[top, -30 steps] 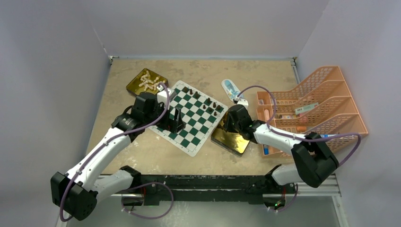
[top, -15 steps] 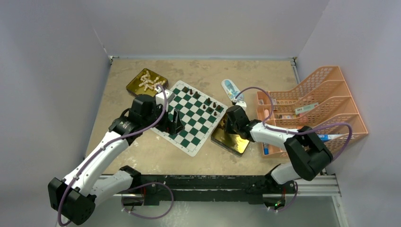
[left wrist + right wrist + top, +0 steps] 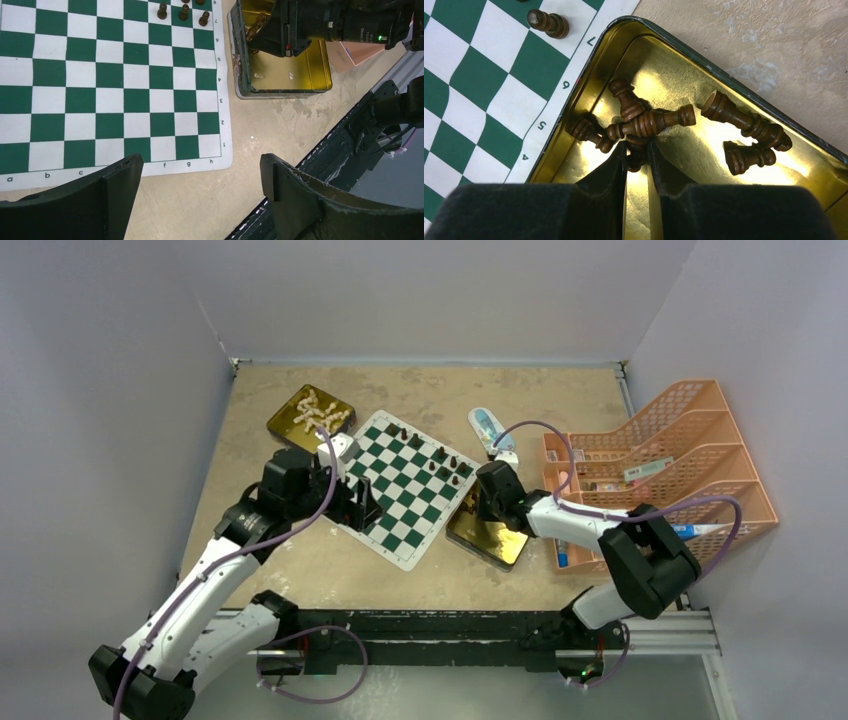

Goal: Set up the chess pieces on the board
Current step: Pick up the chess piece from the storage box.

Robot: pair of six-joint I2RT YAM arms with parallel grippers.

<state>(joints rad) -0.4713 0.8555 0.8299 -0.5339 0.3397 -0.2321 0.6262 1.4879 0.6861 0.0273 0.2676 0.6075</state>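
The board (image 3: 405,490) lies in the middle of the table, with several dark brown chess pieces (image 3: 445,465) standing along its far right side. My right gripper (image 3: 637,146) reaches down into the gold tin (image 3: 684,75) beside the board. It is shut on a dark brown piece (image 3: 636,161) that lies under a small pile of others. More dark pieces (image 3: 744,125) lie loose in that tin. My left gripper (image 3: 200,165) hangs open over the board's left side, with nothing between its fingers. Cream-white pieces (image 3: 318,410) fill a second gold tin (image 3: 285,425) at the back left.
An orange wire rack (image 3: 680,460) with small items stands at the right. A flat blue-and-white pack (image 3: 490,430) lies behind the right arm. The black base rail (image 3: 450,625) runs along the table's near edge.
The left arm has risen a little, still over the left side of the board. The right gripper's fingers have closed in on the piece in the tin.
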